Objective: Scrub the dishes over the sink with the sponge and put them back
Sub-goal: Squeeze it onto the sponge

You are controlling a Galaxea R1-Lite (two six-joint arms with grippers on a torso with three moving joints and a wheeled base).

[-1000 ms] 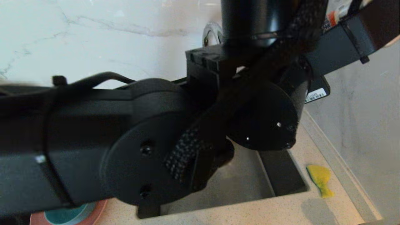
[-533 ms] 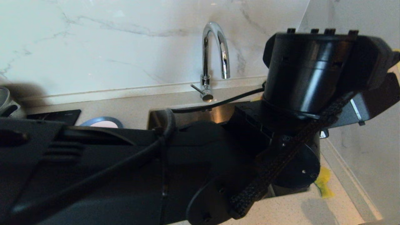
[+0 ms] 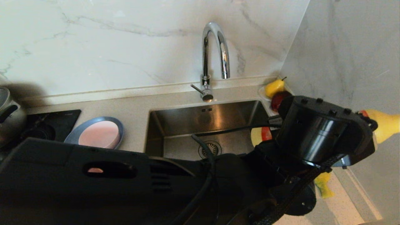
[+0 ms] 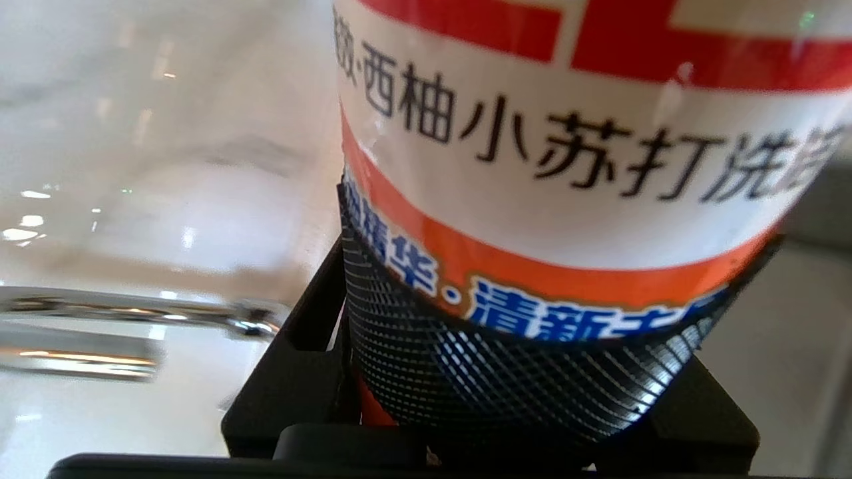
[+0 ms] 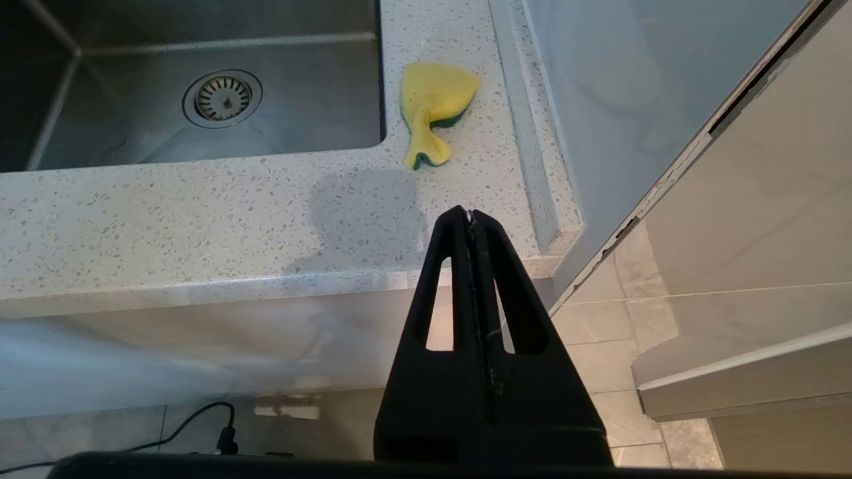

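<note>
My left gripper (image 4: 532,372) is shut on a yellow dish soap bottle (image 4: 572,133) with a white, orange and blue label. In the head view the bottle (image 3: 386,123) sticks out past my left wrist, at the right of the sink (image 3: 175,125). The bent yellow sponge (image 5: 432,110) lies on the counter right of the sink, its tip (image 3: 323,186) showing beside my arm. The pink bowl (image 3: 100,134) sits on the grey-blue plate (image 3: 76,131) left of the sink. The other bowl is hidden behind my left arm. My right gripper (image 5: 469,213) hangs shut above the counter's front edge.
A chrome gooseneck faucet (image 3: 214,53) stands behind the sink. A yellow pear (image 3: 275,87) and a red fruit (image 3: 278,100) sit in the back right corner. A steel pot (image 3: 7,115) stands on the hob (image 3: 53,120) at far left. A wall closes the right side.
My left arm has swung down and to the right with the bottle, uncovering the faucet, the sink and the stacked dishes. The right arm has not moved.
</note>
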